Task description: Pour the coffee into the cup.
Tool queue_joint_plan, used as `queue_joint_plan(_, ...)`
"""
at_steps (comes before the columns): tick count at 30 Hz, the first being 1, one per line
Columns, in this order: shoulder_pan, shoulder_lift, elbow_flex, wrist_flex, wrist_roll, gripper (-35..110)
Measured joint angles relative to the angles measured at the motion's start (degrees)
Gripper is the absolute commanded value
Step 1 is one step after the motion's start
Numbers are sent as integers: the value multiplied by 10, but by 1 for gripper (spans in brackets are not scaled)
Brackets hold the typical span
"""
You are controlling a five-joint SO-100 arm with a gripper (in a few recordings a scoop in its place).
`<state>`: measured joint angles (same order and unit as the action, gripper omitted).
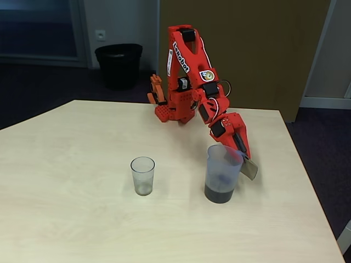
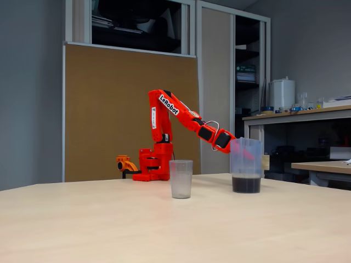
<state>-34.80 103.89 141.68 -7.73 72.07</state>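
The cup (image 1: 142, 175) is a small clear tumbler standing upright and empty at the table's middle, also in the other fixed view (image 2: 181, 178). To its right stands a taller bluish translucent jug (image 1: 222, 171) (image 2: 245, 164). The coffee (image 1: 219, 193) (image 2: 246, 184) lies as a dark layer in the jug's bottom. My red gripper (image 1: 243, 157) reaches down at the jug's upper right side, by a grey handle piece (image 1: 249, 169). Its fingertips are partly behind the jug wall, so how the jaws stand is unclear. The jug rests upright on the table.
The arm's red base (image 1: 173, 109) stands at the table's far edge. The pale wooden table (image 1: 71, 164) has open room left of the cup and in front of both vessels. Its right edge (image 1: 315, 192) runs close to the jug. A black bin (image 1: 118, 63) stands on the floor behind.
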Motion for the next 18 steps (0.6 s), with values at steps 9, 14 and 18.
queue_joint_plan(9, 34, 62, -1, 92, -40, 0)
queue_joint_plan(14, 47, 84, -7, 139, -54, 0)
queue_joint_plan(18, 56, 99, -11, 155, -56, 0)
